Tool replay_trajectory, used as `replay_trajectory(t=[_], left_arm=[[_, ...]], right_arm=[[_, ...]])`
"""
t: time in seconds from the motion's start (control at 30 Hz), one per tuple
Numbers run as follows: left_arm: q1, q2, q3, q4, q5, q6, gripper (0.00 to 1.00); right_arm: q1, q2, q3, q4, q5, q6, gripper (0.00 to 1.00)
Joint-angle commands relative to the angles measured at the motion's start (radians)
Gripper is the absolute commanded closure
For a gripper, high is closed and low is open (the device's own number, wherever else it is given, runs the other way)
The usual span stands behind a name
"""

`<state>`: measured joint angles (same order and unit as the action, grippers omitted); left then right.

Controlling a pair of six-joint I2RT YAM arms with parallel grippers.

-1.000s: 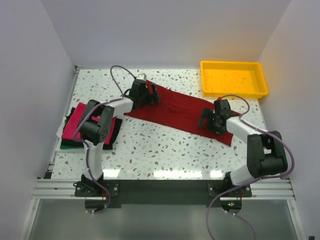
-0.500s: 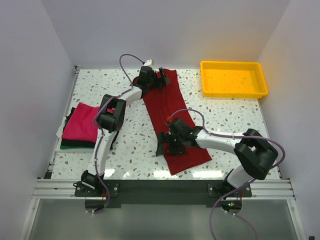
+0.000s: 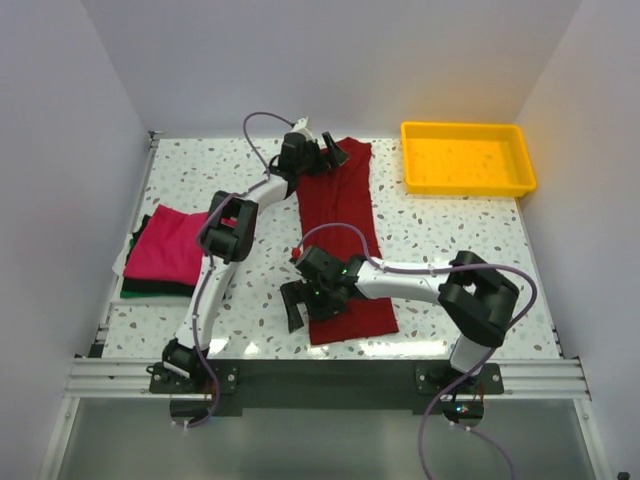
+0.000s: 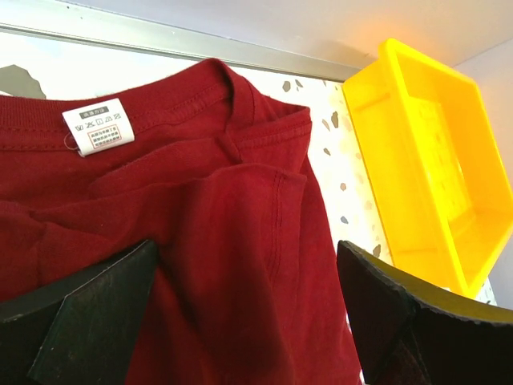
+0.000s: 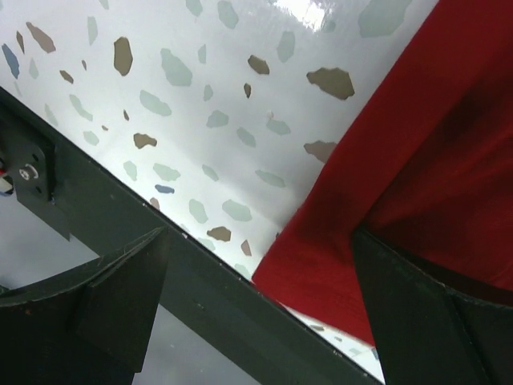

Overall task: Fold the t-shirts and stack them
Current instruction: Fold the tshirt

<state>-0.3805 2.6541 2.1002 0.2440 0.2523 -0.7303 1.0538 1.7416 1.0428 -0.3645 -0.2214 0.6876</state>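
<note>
Left fingers (image 3: 328, 157) and right fingers (image 3: 308, 303) stood released at opposite ends of the dark crimson cloth t-shirt (image 3: 340, 235); you likely needed level, matched grips there.

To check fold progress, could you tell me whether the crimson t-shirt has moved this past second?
Yes. The crimson t-shirt swung from crosswise to lengthwise, its right end moving from near the yellow tray to the near edge.
</note>
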Motion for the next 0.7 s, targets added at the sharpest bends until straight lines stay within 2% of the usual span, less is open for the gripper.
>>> replay_trajectory(t=[0.0, 0.2, 0.4, 0.47, 0.5, 0.57, 0.6, 0.63, 0.67], left_arm=[[0.009, -0.023, -0.052, -0.052, -0.053, 0.022, 0.0], [0.006, -0.23, -0.097, -0.077, -0.137, 0.063, 0.0], [-0.006, -0.439, -0.108, -0.162, -0.128, 0.123, 0.0], [-0.021, -0.552, -0.185, -0.205, -0.145, 0.155, 0.0], [-0.04, -0.654, -0.304, -0.21, -0.166, 0.155, 0.0], [-0.069, -0.773, -0.456, -0.189, -0.247, 0.155, 0.0], [-0.108, -0.836, -0.544, -0.174, -0.278, 0.161, 0.0], [-0.135, -0.956, -0.71, -0.164, -0.318, 0.16, 0.0], [-0.165, -1.012, -0.791, -0.157, -0.378, 0.152, 0.0]], right_arm=[[0.018, -0.054, 0.055, -0.111, 0.02, -0.01, 0.01], [0.018, -0.234, 0.086, -0.094, 0.065, -0.034, 0.01], [0.014, -0.373, 0.06, -0.198, 0.203, -0.026, 0.01], [-0.017, -0.439, 0.037, -0.272, 0.316, -0.007, 0.01], [-0.068, -0.483, 0.027, -0.301, 0.342, 0.004, 0.01], [-0.154, -0.523, -0.026, -0.343, 0.326, 0.004, 0.01], [-0.257, -0.549, -0.047, -0.347, 0.268, -0.003, 0.01], [-0.3, -0.591, -0.094, -0.346, 0.246, -0.013, 0.01], [-0.339, -0.614, -0.115, -0.352, 0.238, -0.022, 0.01]])
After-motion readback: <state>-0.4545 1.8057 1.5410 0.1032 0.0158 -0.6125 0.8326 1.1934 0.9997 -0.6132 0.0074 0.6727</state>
